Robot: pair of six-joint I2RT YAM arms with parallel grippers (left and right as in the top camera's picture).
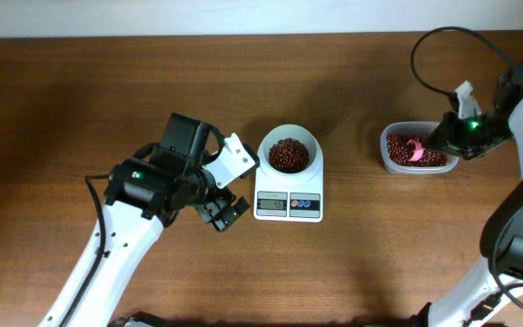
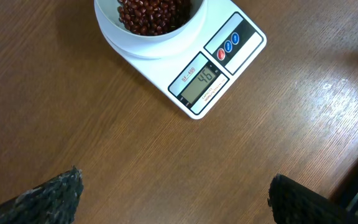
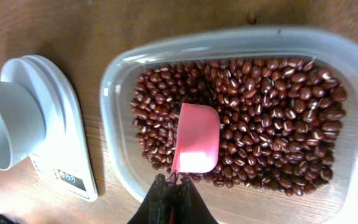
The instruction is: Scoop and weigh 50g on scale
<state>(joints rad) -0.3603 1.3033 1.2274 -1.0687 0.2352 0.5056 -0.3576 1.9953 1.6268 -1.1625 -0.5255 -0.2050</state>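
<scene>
The white scale (image 1: 288,205) stands mid-table with its round bowl (image 1: 309,145) on top, and dark red-brown beans (image 1: 288,154) are heaped in the bowl. In the left wrist view the scale (image 2: 229,62) has its display lit, with the beans (image 2: 154,12) at the top edge. My left gripper (image 1: 225,213) hangs open just left of the scale, its fingertips (image 2: 61,193) wide apart over bare wood. My right gripper (image 3: 176,183) is shut on the handle of a pink spoon (image 3: 197,137), which lies over the beans (image 3: 272,112) in the clear tub (image 3: 114,81). No beans show inside the spoon.
The tub (image 1: 384,154) sits right of the scale with a strip of bare wood between them. A black cable (image 1: 425,68) loops above the right arm. One loose bean (image 3: 251,18) lies on the table beyond the tub.
</scene>
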